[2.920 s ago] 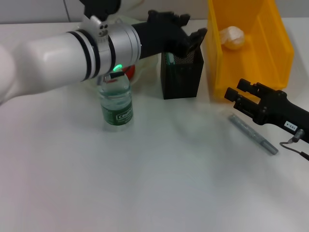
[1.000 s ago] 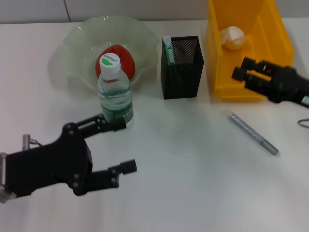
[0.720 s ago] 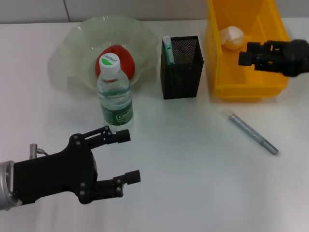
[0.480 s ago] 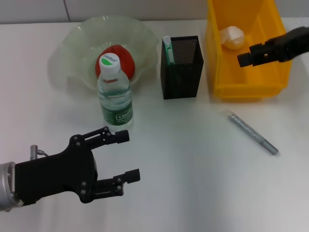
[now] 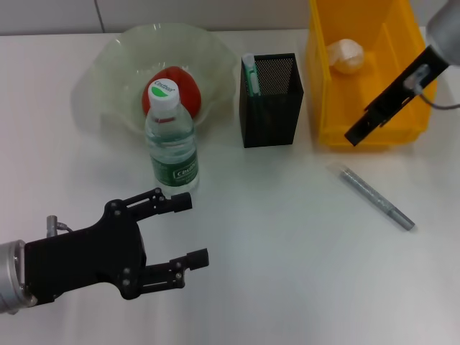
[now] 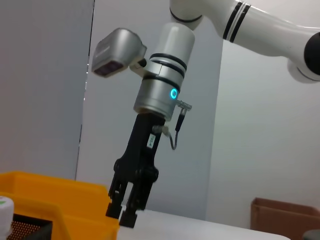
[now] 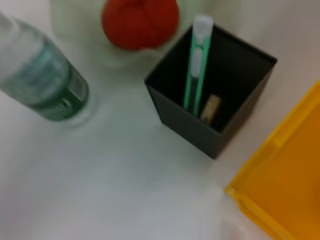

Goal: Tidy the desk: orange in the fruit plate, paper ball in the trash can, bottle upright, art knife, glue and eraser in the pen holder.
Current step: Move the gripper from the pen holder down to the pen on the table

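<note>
Green-labelled bottle upright, script brand name unreadable

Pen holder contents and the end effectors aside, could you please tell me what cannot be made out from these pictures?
- Small tan item in the pen holder: right wrist view, blurred; eraser or not is unclear.
- Right end effector: head view, seen edge-on; finger state unclear.
- Trash can: head view, far end cut off by the top edge.
- Grey pen-like tool: head view, too small to confirm as the art knife.

bottle label and cap: brand lettering, unreadable.
</note>
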